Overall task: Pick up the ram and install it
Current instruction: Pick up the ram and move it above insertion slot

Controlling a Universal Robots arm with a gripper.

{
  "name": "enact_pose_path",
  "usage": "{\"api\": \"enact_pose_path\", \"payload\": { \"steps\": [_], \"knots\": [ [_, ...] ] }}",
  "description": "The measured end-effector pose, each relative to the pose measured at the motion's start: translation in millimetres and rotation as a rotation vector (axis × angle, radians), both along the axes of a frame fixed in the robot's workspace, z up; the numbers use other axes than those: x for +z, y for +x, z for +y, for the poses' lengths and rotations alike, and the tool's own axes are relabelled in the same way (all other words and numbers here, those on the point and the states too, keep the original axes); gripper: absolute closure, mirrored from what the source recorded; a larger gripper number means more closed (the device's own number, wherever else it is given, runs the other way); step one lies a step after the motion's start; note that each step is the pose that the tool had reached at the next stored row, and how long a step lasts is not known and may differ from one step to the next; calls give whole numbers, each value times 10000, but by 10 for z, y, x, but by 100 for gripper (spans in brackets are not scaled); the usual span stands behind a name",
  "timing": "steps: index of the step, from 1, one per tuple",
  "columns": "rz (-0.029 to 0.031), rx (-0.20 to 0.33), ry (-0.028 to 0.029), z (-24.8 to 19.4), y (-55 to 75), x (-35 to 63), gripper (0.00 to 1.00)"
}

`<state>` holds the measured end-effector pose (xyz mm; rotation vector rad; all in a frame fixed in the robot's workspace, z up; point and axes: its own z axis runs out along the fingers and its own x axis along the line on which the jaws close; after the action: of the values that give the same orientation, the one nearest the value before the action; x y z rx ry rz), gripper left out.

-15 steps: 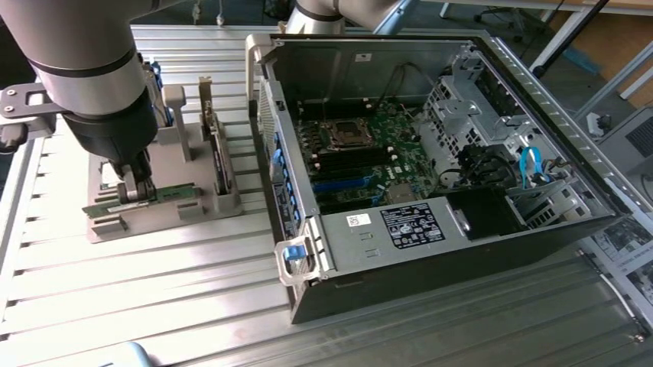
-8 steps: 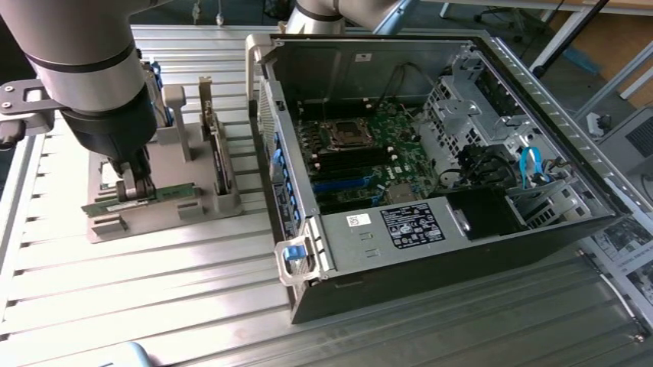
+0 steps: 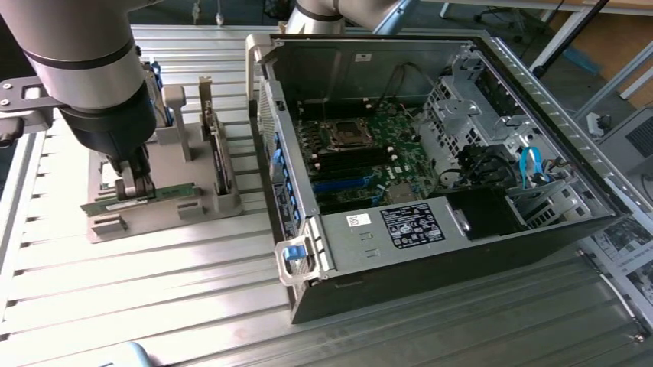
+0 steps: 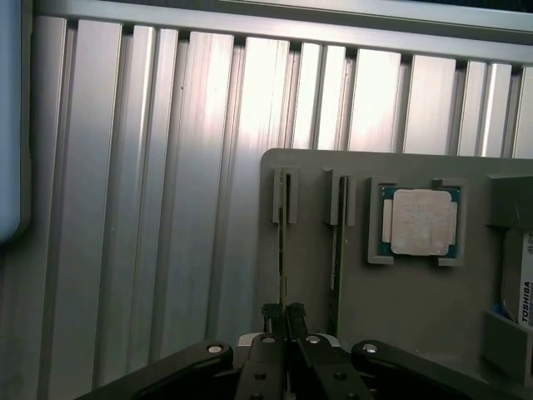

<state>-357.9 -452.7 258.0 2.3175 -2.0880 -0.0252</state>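
Observation:
The ram [image 3: 164,193] is a thin green stick held on edge above a slot of the grey holder [image 3: 199,205], at the exterior view's left. In the wrist view the ram [image 4: 283,242] shows edge-on as a dark thin line running from the slot to the fingertips. My gripper [image 3: 136,186] has come straight down over it. The black fingers [image 4: 268,327] press together on the stick's edge, and the gripper [image 4: 284,313] is shut on the ram. The stick is out of its slot.
A second stick [image 4: 335,250] stands in the neighbouring slot. The square silver CPU [image 4: 420,220] and a labelled hard drive [image 4: 525,287] share the holder. The open computer case [image 3: 306,252] with its motherboard [image 3: 357,153] lies at the exterior view's right, on a ribbed aluminium table [image 3: 153,290].

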Motion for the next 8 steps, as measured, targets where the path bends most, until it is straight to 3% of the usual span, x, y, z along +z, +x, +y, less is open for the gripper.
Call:
{"api": "enact_pose_path", "payload": {
  "steps": [8],
  "knots": [
    [-1, 0, -21, 3, 0, 33, 88]
  ]
}}
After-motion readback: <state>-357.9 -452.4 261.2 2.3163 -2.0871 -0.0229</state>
